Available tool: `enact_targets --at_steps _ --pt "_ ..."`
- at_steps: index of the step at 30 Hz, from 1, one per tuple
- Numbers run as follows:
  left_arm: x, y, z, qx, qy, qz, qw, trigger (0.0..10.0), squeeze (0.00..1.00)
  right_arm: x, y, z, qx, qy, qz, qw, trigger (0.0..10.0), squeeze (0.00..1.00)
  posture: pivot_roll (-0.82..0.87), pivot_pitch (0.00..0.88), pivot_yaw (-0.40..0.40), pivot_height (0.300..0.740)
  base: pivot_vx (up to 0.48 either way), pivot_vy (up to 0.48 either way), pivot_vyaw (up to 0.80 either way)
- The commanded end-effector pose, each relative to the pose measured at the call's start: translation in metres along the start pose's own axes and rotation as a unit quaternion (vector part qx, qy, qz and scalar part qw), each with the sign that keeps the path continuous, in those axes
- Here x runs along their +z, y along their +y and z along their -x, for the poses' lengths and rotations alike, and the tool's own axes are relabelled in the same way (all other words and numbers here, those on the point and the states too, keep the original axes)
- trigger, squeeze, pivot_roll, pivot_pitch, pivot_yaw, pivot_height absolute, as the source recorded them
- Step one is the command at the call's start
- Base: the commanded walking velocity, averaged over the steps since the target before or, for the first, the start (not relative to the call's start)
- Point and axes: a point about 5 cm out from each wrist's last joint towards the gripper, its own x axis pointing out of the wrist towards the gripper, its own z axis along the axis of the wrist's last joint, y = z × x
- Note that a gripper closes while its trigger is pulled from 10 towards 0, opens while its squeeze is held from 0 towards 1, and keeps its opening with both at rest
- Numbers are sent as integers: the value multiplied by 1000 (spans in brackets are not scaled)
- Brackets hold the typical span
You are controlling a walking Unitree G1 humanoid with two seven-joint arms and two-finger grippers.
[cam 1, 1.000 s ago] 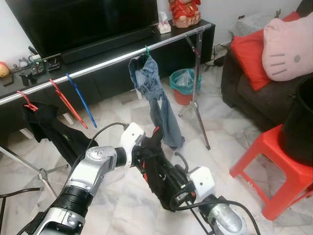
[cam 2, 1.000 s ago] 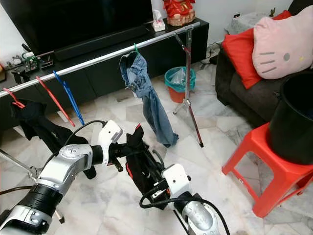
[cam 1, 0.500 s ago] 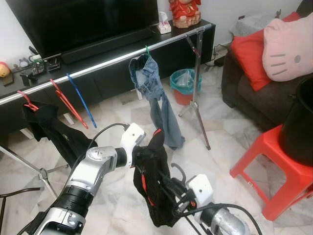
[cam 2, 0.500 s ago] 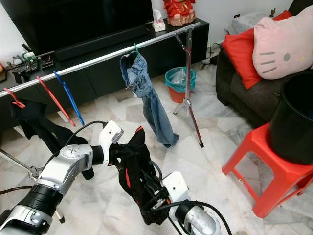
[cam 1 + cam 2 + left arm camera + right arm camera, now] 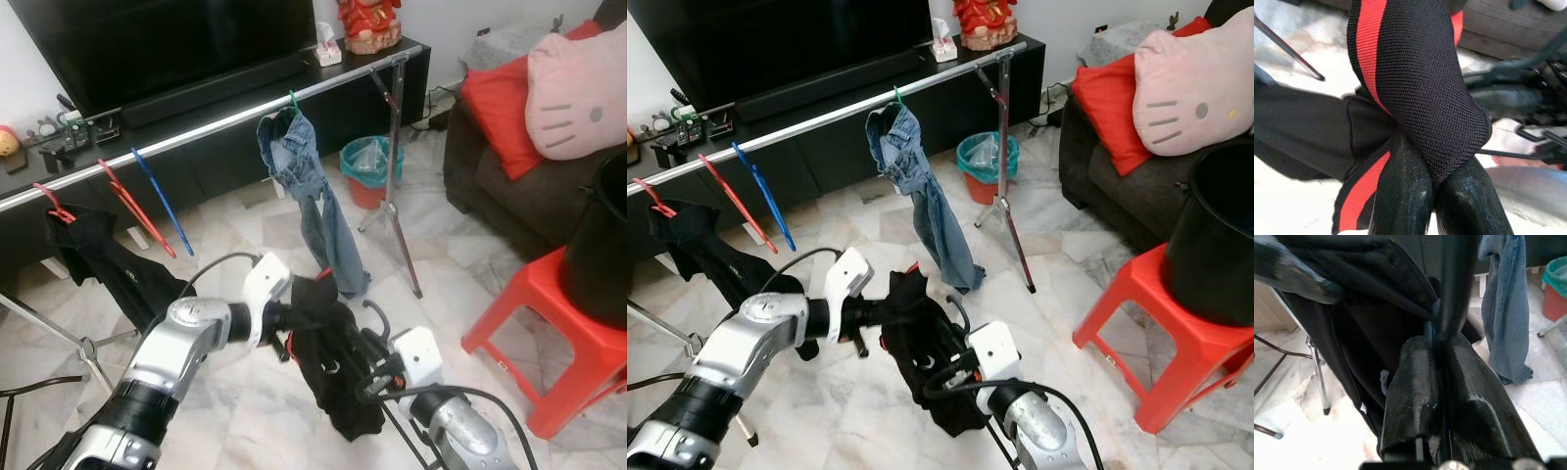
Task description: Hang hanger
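Observation:
A black garment with a red stripe (image 5: pixel 333 367) hangs between my two grippers, low over the floor. My left gripper (image 5: pixel 294 318) is shut on its upper edge, and the knit fabric (image 5: pixel 1415 73) bulges over the fingertips (image 5: pixel 1400 196). My right gripper (image 5: pixel 370 364) is shut on the dark hanger (image 5: pixel 1454 284) inside the garment; the hanger's hook (image 5: pixel 377 308) curls up above it. Beyond stands the silver clothes rail (image 5: pixel 196 127), carrying blue jeans (image 5: pixel 306 186), a blue hanger (image 5: pixel 162 201), a red hanger (image 5: pixel 132 211) and another black garment (image 5: pixel 98 255).
A red stool (image 5: pixel 549 323) with a black bin (image 5: pixel 602 245) on it stands to the right, with a dark sofa and its cushions (image 5: pixel 578 88) behind. A teal waste bin (image 5: pixel 367 162) sits by the rail's right leg (image 5: pixel 397 196). The TV console (image 5: pixel 196 88) lies behind the rail.
The black garment, hanging low and to the left half a second ago, now sits further right between the grippers. My right wrist has moved slightly right.

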Motion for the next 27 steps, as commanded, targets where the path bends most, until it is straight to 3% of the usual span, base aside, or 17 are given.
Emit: enact_targets --at_steps 1,5,15,23,27 --pt "5 -3 3 -17 -2 -7 1000 10000 0 0 4 -3 4 -4 -4 1000 10000 0 120 33 182 740 0 0 0" --pt "3 -13 6 -60 10 -1 998 10000 0 1 0 -6 -15 -14 -1 1000 10000 0 118 31 184 740 0 0 0" --pt "13 -21 6 -86 -3 -10 996 10000 0 -3 1 -13 -25 -9 1 1000 10000 0 127 27 184 740 0 0 0" --pt "12 -39 15 -163 9 5 987 10000 0 0 -18 -16 -108 -22 15 994 10000 0 133 28 187 740 0 0 0" --pt "6 -43 17 -171 23 5 985 10000 0 5 -24 -18 -128 -36 10 991 10000 0 132 31 187 740 0 0 0"
